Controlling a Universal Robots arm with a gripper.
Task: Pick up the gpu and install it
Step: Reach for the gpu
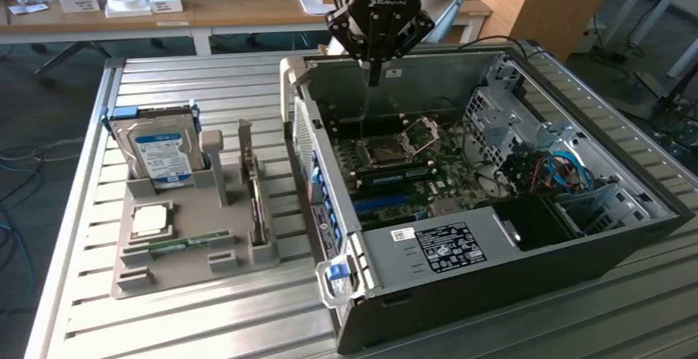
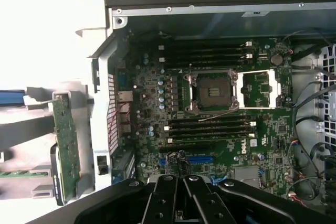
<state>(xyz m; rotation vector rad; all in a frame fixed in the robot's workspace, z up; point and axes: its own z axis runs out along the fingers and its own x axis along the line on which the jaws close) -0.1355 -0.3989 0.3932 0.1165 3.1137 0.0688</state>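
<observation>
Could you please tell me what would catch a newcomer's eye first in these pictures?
The open computer case dominates, lying on the slatted table with its motherboard bared. The gripper hangs above it, fingers shut. At the exterior view's left, a grey holder carries the gpu standing on edge, beside a blue-labelled hard drive.

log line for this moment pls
gripper: shut, empty, above open pc case | gpu: standing in grey holder beside case, not picked up
</observation>
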